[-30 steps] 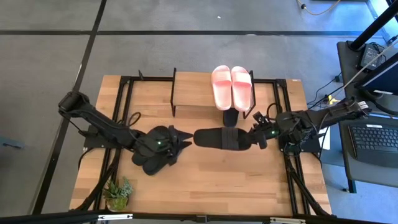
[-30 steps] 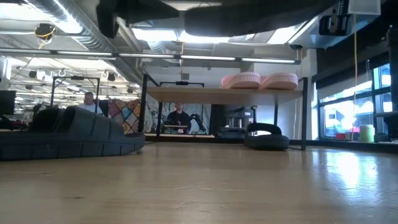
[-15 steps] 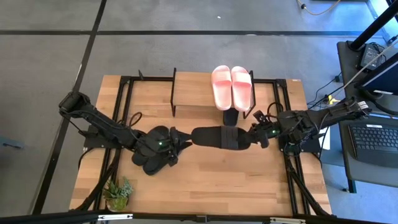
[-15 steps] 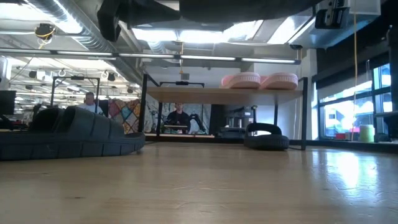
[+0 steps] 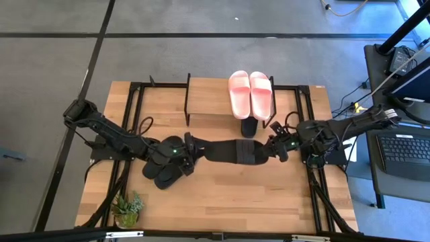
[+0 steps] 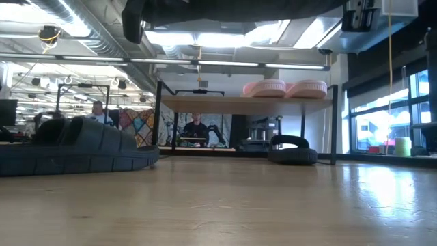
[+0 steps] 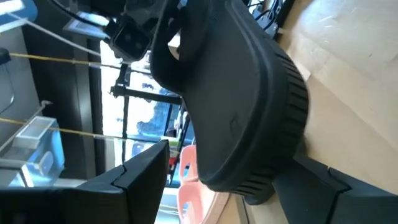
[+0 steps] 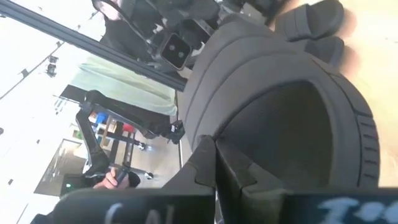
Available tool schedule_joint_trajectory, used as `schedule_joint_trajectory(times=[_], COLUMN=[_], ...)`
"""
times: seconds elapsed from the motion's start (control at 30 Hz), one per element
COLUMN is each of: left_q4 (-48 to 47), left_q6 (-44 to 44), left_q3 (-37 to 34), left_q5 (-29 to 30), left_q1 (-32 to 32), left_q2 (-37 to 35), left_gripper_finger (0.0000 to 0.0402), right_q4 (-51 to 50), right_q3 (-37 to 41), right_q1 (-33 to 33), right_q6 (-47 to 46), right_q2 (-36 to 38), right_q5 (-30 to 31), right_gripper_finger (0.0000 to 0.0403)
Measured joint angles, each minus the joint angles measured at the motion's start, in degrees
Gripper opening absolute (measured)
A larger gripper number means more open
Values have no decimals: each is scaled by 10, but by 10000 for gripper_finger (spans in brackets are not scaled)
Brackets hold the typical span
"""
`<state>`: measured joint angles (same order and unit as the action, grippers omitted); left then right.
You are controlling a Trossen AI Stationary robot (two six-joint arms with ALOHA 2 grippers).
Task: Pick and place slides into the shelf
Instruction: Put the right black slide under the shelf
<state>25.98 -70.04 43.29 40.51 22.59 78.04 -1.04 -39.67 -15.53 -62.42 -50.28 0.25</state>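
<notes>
From above I can make out the left gripper (image 5: 190,149); its fingertips are at the heel of the held black slide (image 5: 235,150). At the other end, the right gripper (image 5: 274,149) merges with the dark toe, so its finger gap is unreadable to me. A black slide (image 5: 249,127) just beyond the right gripper is mostly hidden under the shelf (image 5: 208,96). In the low view the held slide is cut off by the upper edge.
</notes>
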Motion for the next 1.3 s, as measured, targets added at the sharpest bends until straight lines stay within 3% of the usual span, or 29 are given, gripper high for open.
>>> schedule_joint_trajectory(times=[0.2, 0.67, 1.0, 1.3], left_q4=[2, 2, 2, 2], left_q6=[-25, 8, 10, 26], left_q3=[0, -1, -1, -1], left_q5=[-3, -27, -21, -17], left_q1=[1, 2, 1, 1], left_q2=[0, 0, 0, 0], left_gripper_finger=[226, 69, 66, 61], right_q4=[0, 1, 5, 0], right_q3=[0, 0, 0, 0], right_q1=[0, 0, 0, 0], right_q6=[2, 17, 64, 105], right_q2=[-2, -2, -2, 6], right_q5=[-1, 1, 1, 1], right_gripper_finger=[0, 6, 54, 171])
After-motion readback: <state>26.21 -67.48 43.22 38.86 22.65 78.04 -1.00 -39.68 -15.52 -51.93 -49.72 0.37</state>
